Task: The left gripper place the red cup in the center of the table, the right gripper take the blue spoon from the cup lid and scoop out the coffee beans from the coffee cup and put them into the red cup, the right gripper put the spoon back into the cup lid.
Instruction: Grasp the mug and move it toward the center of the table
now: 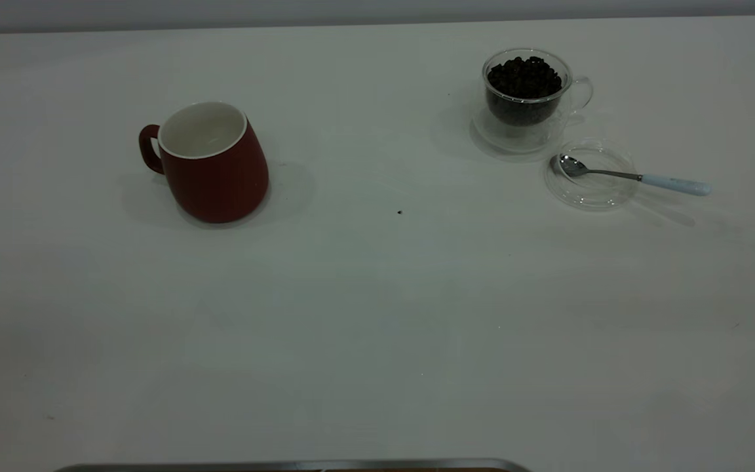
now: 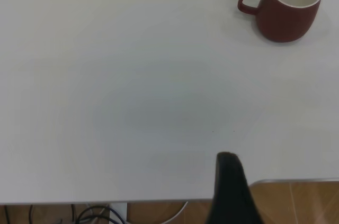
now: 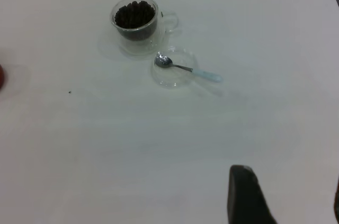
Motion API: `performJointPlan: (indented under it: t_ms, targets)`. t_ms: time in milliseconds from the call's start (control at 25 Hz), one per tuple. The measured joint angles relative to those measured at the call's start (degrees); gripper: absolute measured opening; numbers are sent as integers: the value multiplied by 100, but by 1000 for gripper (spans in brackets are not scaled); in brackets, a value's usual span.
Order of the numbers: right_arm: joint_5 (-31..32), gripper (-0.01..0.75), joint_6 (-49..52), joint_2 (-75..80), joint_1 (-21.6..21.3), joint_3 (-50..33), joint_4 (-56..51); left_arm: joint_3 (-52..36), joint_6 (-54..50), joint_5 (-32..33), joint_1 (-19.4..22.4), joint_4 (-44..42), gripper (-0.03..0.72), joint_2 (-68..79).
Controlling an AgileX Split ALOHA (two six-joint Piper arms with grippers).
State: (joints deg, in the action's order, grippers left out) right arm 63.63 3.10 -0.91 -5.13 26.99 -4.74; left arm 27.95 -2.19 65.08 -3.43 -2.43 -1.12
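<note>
Start layout: nothing gripped, both arms back at the near edge.

Red cup [image 1: 212, 164] stands upright left of the table [image 1: 377, 328] centre, not yet placed. Coffee cup [image 1: 527, 98] heaped with coffee beans [image 1: 525, 77] sits far right, cup lid [image 1: 591, 176] just beside it as rest for the blue spoon [image 1: 633, 176], handle overhanging for pickup. Left gripper [image 2: 229, 192] and right gripper [image 3: 246, 197] show one finger each; the left is open, the right part open.

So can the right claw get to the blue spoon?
Probably yes. The blue spoon lies across the cup lid with its handle sticking out, and only bare table lies between it and the right claw.
</note>
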Motion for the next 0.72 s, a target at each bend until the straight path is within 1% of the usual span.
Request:
performJointPlan:
  t_ms: [560, 720]
  targets:
    - [0, 437, 0, 0, 0, 0, 0, 0, 12, 0, 0, -5, 567, 0]
    - [0, 437, 0, 0, 0, 0, 0, 24, -3, 0, 0, -207, 562, 76]
